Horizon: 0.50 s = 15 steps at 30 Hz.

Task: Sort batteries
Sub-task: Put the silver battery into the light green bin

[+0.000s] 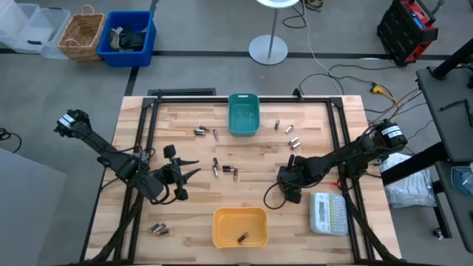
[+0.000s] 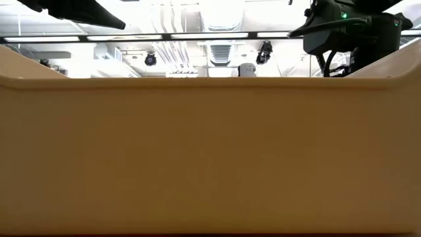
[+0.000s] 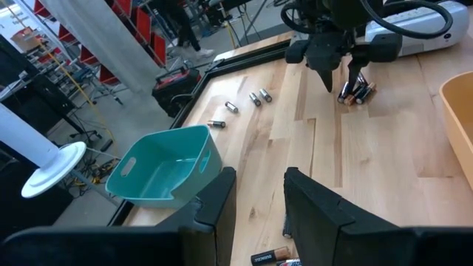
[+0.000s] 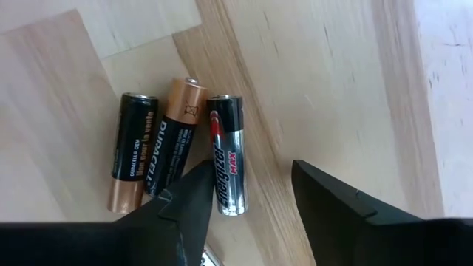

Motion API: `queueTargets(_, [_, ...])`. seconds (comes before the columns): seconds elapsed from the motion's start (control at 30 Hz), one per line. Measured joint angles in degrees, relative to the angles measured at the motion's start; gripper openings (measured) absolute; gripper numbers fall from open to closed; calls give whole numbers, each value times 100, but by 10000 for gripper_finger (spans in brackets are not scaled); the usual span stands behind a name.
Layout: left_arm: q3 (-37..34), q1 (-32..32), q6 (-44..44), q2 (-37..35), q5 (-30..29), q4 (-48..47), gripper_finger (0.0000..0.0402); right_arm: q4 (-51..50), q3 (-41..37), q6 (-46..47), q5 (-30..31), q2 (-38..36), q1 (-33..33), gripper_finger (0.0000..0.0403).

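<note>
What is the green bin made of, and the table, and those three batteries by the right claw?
The teal bin looks like smooth moulded plastic: even colour, rounded corners, cut-out handle. The table seems to be pale wooden planks, with grain and board seams showing. The three batteries look like metal cells in glossy printed wrappers, copper, black and silver. The right claw, open above them, looks like matte black plastic, though that is uncertain.

1 overhead view of the whole table (image 1: 244,196), 1 table-level view, 2 close wrist views across its wood.
</note>
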Motion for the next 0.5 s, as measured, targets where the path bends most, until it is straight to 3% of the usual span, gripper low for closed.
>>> queueTargets(0.5, [0,-1,2,0,0,1,95,2,-4,-147,-23,0,0,72])
